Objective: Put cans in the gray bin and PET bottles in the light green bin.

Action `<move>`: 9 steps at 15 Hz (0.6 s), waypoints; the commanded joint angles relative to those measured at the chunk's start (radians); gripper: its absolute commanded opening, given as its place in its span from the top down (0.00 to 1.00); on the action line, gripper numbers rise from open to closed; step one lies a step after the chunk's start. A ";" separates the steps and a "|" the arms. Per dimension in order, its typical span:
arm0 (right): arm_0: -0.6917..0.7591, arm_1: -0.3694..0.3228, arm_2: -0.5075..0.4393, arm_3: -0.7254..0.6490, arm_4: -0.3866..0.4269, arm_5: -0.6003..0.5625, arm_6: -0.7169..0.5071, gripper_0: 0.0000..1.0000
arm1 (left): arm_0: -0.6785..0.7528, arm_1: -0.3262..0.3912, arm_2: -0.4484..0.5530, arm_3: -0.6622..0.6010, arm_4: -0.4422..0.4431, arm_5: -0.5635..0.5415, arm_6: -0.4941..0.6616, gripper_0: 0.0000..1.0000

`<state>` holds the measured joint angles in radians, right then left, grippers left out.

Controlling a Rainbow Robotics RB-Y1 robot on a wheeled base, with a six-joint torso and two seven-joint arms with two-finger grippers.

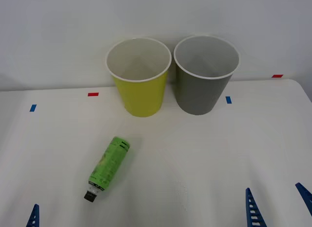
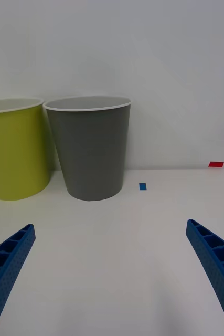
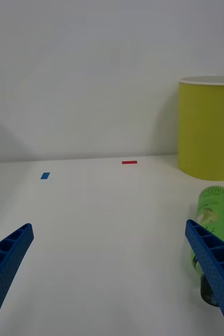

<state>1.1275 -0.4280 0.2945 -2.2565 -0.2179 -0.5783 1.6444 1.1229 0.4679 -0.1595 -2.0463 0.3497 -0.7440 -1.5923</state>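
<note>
Two grippers, fingers spread: left [image 3: 109, 283], right [image 2: 109, 278] | PET bottle [image 1: 108, 166] lying, cap half-hidden | bins' insides visible

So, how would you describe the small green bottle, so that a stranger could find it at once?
Start at the two tapered round plastic bins by the wall, yellow-green and dark gray. On the white table before the yellow-green one, toward the robot's left, lies the slim green-labelled bottle. It alone lies flat, dark cap toward the robot.
</note>
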 commanded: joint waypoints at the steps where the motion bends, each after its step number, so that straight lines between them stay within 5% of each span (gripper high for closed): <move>1: 0.000 0.000 0.000 0.000 0.000 0.000 0.000 0.00 | 0.000 0.000 0.000 0.000 0.000 0.000 0.000 0.00; 9: 0.000 0.000 0.000 0.000 0.000 0.000 0.000 0.00 | 0.000 0.000 0.000 0.000 0.000 0.000 0.000 0.00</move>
<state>1.1275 -0.4280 0.2945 -2.2565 -0.2179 -0.5783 1.6444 1.1229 0.4679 -0.1595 -2.0463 0.3497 -0.7440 -1.5923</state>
